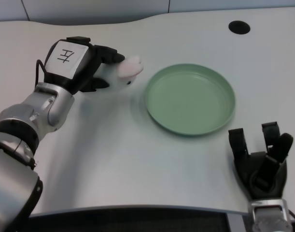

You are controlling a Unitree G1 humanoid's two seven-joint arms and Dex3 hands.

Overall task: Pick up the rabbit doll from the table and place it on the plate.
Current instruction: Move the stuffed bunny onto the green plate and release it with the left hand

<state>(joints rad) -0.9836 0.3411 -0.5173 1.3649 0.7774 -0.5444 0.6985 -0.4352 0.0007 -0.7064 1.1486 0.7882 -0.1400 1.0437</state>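
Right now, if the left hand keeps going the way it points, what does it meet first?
Probably the green plate. The left hand, holding the rabbit doll, points right; only bare table lies between. Height above the rim is unclear.

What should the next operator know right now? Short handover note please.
Left hand: holds the rabbit, fingers wrapped over its body, pink end poking out toward the plate.
Rabbit: in the hand, apparently lifted off the table, left of the plate and not yet over it.
Plate: green, nothing in it, centre-right of the table.
Done: grasp and what looks like the lift.
Left: carry the rabbit right over the plate, lower it, release, withdraw the hand.
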